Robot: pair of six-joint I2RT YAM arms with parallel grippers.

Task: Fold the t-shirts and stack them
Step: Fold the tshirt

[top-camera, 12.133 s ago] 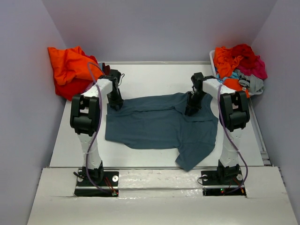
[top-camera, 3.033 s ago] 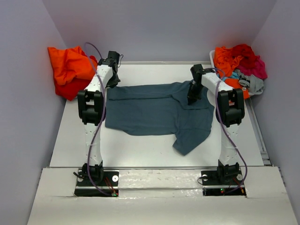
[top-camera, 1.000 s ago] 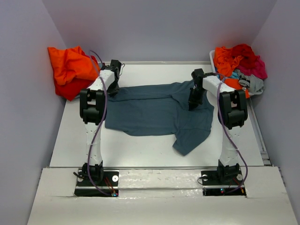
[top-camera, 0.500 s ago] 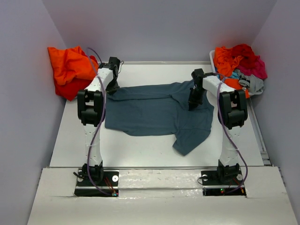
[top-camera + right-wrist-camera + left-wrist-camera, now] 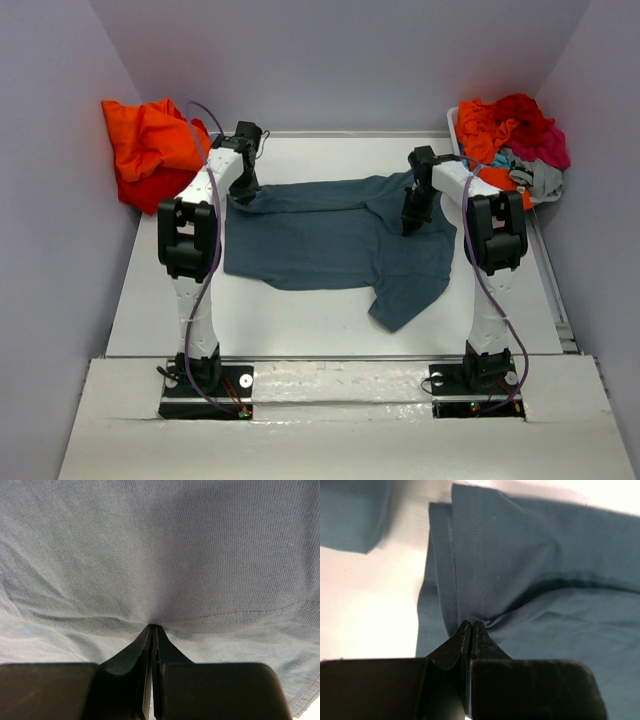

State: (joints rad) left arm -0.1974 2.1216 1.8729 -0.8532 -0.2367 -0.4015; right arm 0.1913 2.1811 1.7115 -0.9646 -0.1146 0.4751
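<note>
A dark slate-blue t-shirt (image 5: 330, 240) lies spread across the middle of the table, one sleeve trailing toward the near right. My left gripper (image 5: 243, 192) is at its far left corner. In the left wrist view the left gripper (image 5: 471, 623) is shut on the stitched hem of the t-shirt (image 5: 545, 580), which puckers at the tips. My right gripper (image 5: 412, 222) is on the shirt's far right part. Seen from the right wrist, the right gripper (image 5: 152, 626) is shut on a pinch of the t-shirt (image 5: 160, 545) next to a seam.
A heap of orange and red t-shirts (image 5: 148, 150) lies at the back left against the wall. At the back right a white basket (image 5: 451, 120) holds a pile of orange, red, magenta, teal and grey t-shirts (image 5: 512, 140). Walls close in on three sides.
The left gripper has closed on the shirt's far left hem and shifted slightly, puckering the cloth there. The right arm has barely moved, but its gripper has closed on the shirt.
</note>
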